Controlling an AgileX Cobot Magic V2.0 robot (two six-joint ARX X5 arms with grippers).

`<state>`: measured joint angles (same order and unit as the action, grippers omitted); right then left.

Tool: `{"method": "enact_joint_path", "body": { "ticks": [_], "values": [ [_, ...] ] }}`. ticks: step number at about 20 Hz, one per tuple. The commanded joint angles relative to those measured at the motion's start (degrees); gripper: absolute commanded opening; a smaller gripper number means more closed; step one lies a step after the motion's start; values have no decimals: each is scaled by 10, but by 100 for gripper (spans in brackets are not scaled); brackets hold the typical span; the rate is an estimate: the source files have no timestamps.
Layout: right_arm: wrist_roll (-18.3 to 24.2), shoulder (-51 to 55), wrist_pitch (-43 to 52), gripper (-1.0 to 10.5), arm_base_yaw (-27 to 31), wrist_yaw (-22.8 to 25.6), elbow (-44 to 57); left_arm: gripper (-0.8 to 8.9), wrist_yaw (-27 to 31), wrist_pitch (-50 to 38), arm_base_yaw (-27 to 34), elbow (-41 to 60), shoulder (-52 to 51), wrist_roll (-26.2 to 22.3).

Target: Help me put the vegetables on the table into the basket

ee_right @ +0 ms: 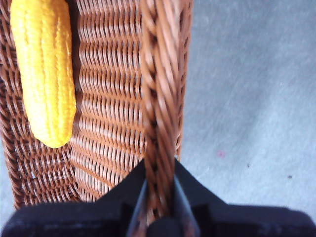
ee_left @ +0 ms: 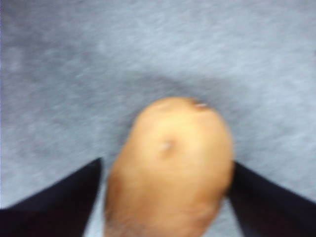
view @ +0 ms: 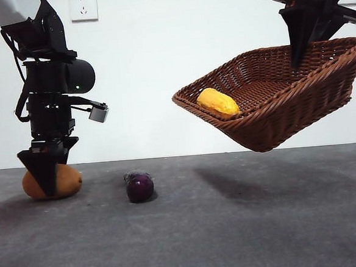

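Observation:
The potato [view: 68, 181] lies on the table [view: 245, 226] at the far left. My left gripper [view: 47, 190] is down around it, open, one jaw on each side; in the left wrist view the potato [ee_left: 170, 173] fills the space between the jaws, with a thin gap at one side. The dark purple eggplant [view: 139, 186] lies on the table a little to the right of it. My right gripper [view: 298, 61] is shut on the rim of the basket [view: 280, 114] and holds it tilted in the air at the right. The corn [view: 218, 103] lies inside the basket [ee_right: 103, 123], at its low end.
Under the lifted basket the table shows only the basket's shadow. A white wall with two sockets stands behind the table.

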<state>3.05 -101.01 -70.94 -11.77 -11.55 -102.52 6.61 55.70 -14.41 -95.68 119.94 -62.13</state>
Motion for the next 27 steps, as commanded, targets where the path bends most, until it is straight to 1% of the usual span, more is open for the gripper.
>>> {"method": "enact_joint_path", "body": {
  "ticks": [1,2,4,6,8,10,12,13,14,15,17,19,20,23,24,25,27],
  "values": [
    [2,4,3,-16,-2,-6,2,-9,-30,1,1,3,9,64],
    [2,4,3,-16,-2,-6,2,-9,-32,1,1,3,9,111],
    [-1,4,2,-16,-2,-6,2,-9,-32,-1,-3,3,4,230],
    [-13,4,1,-16,-2,-6,2,-9,-32,3,-11,-1,-1,357],
    [-27,4,0,-16,-2,-6,2,-9,-32,6,-14,-1,-15,468],
    [-31,4,-13,-16,-2,-6,2,-9,-54,11,-14,-1,-35,558],
    [-33,4,-28,-16,-2,-6,2,-9,-114,10,-14,-1,-62,625],
    [-38,4,-34,-16,-2,-6,2,-9,-154,10,-14,-1,-78,648],
    [-43,4,-39,-16,-2,-6,2,-9,-190,9,-14,-1,-97,658],
    [-46,4,-43,-16,-2,-6,2,-9,-220,9,-16,-1,-116,663],
    [-51,4,-44,-16,-2,-6,2,-9,-269,7,-30,-1,-159,690],
    [-62,4,-41,-16,-3,-15,2,-9,-334,5,-55,-1,-193,699],
    [-63,4,-40,-16,-3,-28,2,-9,-352,2,-73,-1,-207,699],
    [-67,4,-37,-16,-3,-70,2,-9,-345,-21,-154,-1,-221,700],
    [-74,4,-37,-16,-4,-74,2,-9,-338,-28,-184,-1,-217,700],
    [-76,4,-37,-16,-10,-73,2,-9,-314,-37,-215,-1,-213,694],
    [-76,4,-42,-16,-17,-73,2,-9,-231,-55,-270,-1,-204,694]
  ]
}}
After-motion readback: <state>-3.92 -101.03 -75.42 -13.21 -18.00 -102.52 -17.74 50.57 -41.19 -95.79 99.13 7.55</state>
